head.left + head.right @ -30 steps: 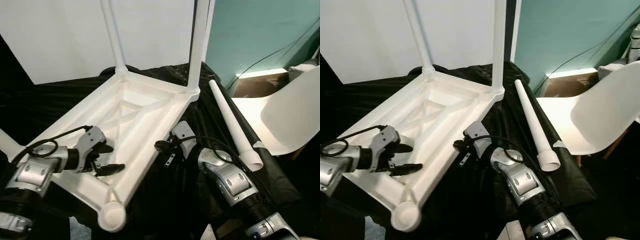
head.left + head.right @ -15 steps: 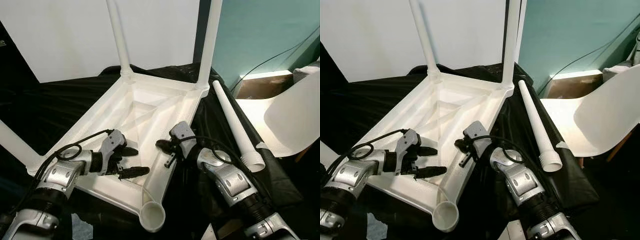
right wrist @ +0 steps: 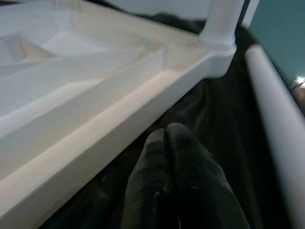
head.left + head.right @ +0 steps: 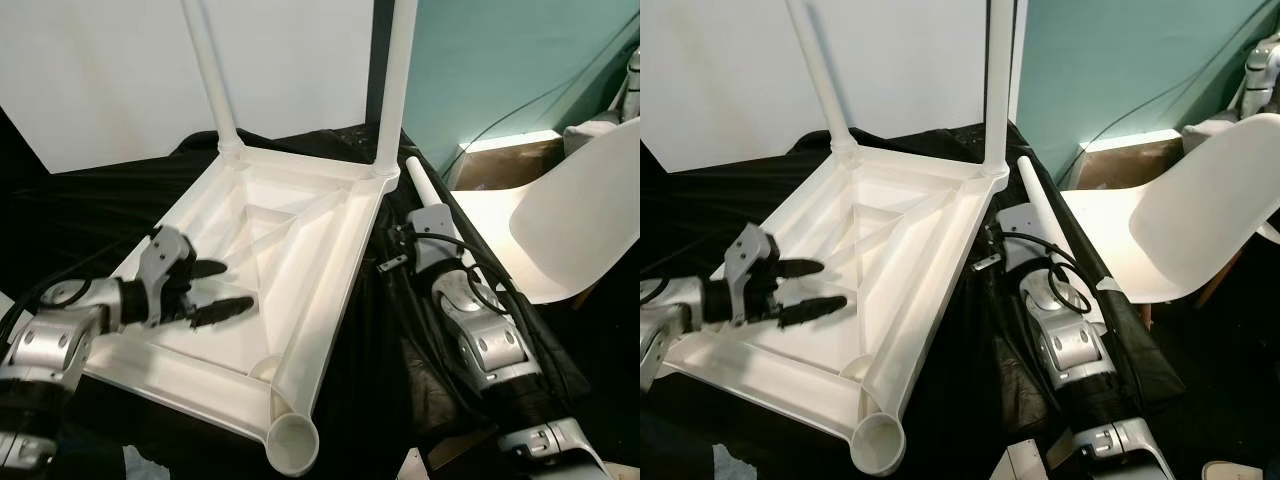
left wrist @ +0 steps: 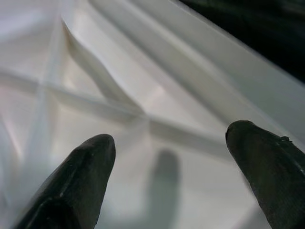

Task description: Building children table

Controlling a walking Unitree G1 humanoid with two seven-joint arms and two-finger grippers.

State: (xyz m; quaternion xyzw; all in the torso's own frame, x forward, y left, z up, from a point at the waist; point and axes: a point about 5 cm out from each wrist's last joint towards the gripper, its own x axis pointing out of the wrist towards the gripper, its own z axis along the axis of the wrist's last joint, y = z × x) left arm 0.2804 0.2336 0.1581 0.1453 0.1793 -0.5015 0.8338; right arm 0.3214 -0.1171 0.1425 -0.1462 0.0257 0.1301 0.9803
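Left gripper [image 4: 222, 288] hovers spread over the upturned table top [image 4: 300, 215]; at its three o'clock, right gripper [image 3: 167, 138], fingers pressed together, beside the loose leg [image 4: 1035, 210].

Robot workshop: teal wall [image 4: 500, 60], white chair [image 4: 1180, 240], black cloth [image 4: 90, 210].

No lettering, label, brand mark, number or sign can be read anywhere in these views.
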